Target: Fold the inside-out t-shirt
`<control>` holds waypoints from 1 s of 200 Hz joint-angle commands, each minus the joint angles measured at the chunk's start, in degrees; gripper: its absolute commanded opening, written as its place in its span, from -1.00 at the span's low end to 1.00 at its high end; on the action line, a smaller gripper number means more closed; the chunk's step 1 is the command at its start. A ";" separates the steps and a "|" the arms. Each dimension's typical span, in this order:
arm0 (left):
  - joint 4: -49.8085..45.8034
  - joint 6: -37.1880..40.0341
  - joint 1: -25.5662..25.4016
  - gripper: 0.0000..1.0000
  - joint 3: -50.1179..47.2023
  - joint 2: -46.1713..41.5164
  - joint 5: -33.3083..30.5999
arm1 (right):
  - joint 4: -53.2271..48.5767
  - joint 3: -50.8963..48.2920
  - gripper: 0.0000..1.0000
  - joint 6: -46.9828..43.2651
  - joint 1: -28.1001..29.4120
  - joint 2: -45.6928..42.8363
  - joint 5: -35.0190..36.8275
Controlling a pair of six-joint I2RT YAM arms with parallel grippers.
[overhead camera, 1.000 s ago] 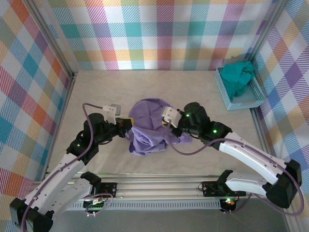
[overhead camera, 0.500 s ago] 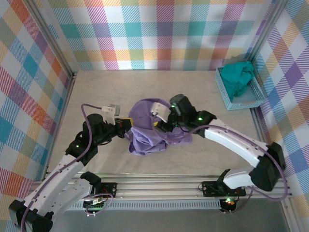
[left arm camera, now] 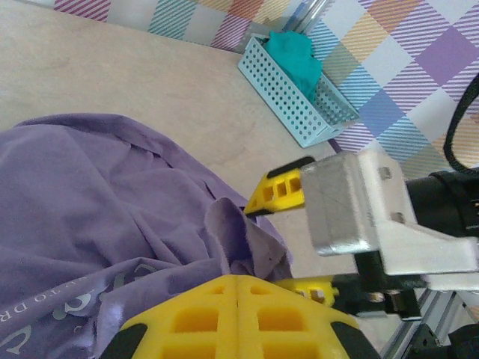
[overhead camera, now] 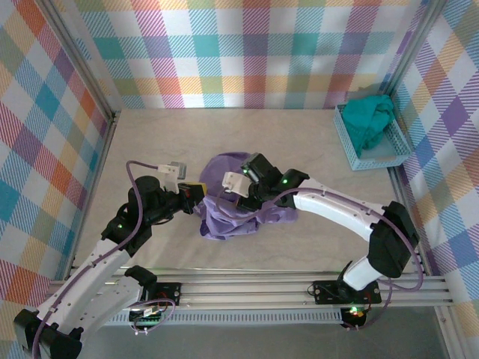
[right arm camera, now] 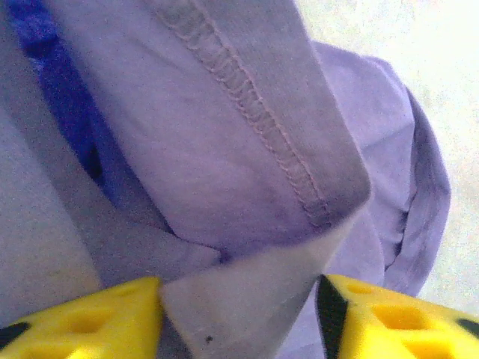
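Note:
The inside-out t-shirt [overhead camera: 232, 213] lies crumpled in a lavender heap at the table's middle, its stitched hem [right arm camera: 262, 127] close up in the right wrist view. My left gripper [overhead camera: 197, 196] sits at the heap's left edge, its yellow fingers [left arm camera: 236, 278] shut together with shirt cloth [left arm camera: 90, 194] rising from their tips. My right gripper [overhead camera: 242, 196] reaches in over the top of the heap. It stands open [right arm camera: 238, 288], with a thick fold of cloth between its two yellow fingers [right arm camera: 97, 318]. From the left wrist, that right gripper [left arm camera: 268, 247] straddles a raised peak of cloth.
A light blue perforated basket [overhead camera: 372, 158] stands at the back right by the wall, holding a teal-green garment [overhead camera: 370, 120]; it also appears far off as the basket [left arm camera: 292, 105] in the left wrist view. Bare table lies behind and left of the shirt. Checked walls enclose the table.
My right arm has swung left across the shirt, and its jaws have gone from shut to open around a fold. The left arm has stayed put.

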 commanded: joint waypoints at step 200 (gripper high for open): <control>0.12 0.34 -0.26 -1.00 1.23 -0.12 -7.90 | 23.71 -18.38 -0.92 28.81 -18.71 -25.27 -51.01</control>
